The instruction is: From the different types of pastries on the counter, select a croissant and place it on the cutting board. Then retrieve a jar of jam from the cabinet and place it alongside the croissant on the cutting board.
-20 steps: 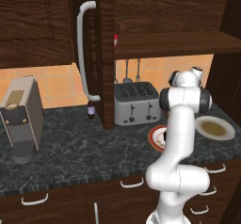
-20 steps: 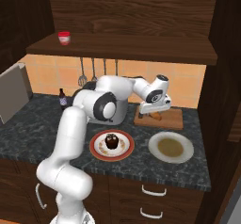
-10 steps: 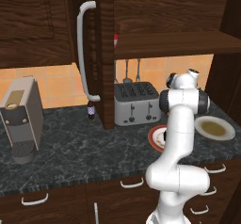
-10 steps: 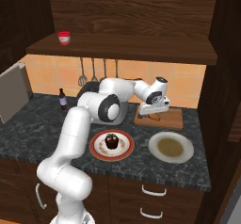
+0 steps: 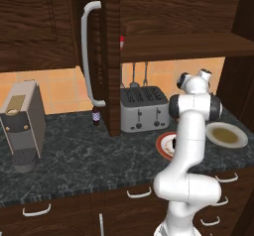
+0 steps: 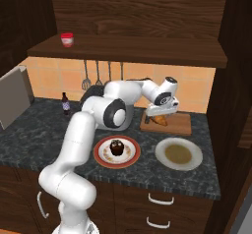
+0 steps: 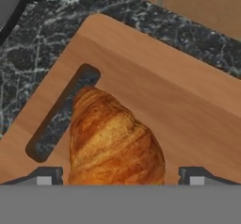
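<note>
My gripper (image 6: 160, 116): it hangs just above the cutting board, right of the middle of the right base view. In the hand view its two tips sit far apart at the bottom, one on each side of the croissant. They are spread open and do not pinch it.
Croissant (image 7: 112, 140): golden brown, lying on the board in the lower middle of the hand view. One pointed end reaches the edge of the board's handle slot. In the right base view it is a small orange bit (image 6: 160, 121) under my hand.
Cutting board (image 6: 178, 125): light brown wood, flat on the counter by the back wall, right of the middle of the right base view. In the hand view (image 7: 179, 100) its long handle slot is at the left.
Jar of jam (image 6: 67, 39): red lid, standing on the open shelf in the upper left of the right base view.
Cabinet door (image 5: 109, 51): dark wood, swung open, with a long curved grey handle (image 5: 89, 56), in the upper middle of the left base view.
Cupcake (image 6: 116, 147): dark chocolate, on a red-rimmed plate (image 6: 102, 154) in the middle of the right base view.
Cream plate (image 6: 178, 153): just right of the cupcake plate.
Counter (image 6: 29, 134): dark marbled stone.
Toaster (image 5: 144, 109): silver, in the middle of the left base view.
Small dark bottle (image 6: 65, 104): at the left of the right base view, by the wall.
Coffee machine (image 5: 22, 123): at the left of the left base view.
</note>
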Controlling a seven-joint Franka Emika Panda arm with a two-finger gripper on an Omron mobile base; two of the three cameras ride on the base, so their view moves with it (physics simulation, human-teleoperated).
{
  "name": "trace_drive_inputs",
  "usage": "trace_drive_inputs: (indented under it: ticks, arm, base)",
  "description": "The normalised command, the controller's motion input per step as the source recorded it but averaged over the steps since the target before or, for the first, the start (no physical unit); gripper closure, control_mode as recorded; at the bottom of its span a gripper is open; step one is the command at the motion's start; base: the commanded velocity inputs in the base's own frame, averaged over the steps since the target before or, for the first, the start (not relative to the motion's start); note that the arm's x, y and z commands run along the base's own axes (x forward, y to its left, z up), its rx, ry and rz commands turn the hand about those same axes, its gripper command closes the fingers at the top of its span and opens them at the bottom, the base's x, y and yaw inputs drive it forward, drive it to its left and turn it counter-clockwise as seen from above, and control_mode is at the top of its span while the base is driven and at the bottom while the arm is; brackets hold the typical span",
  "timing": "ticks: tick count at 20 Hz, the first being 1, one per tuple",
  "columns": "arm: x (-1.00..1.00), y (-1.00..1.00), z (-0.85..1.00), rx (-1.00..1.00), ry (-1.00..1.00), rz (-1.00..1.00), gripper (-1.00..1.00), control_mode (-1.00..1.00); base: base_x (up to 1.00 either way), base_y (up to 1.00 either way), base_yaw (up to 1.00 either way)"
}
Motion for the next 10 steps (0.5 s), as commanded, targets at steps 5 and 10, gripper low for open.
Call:
trace_drive_inputs:
  ticks: [5,10]
  arm:
    - [-0.25,0.00,0.15,0.00,-0.13,0.01,-1.00,-1.00]
    - [-0.99,0.11,0.01,0.00,-0.24,0.02,-1.00,-1.00]
  base:
    - [0.00,0.00,0.00]
    - [0.00,0.00,0.00]
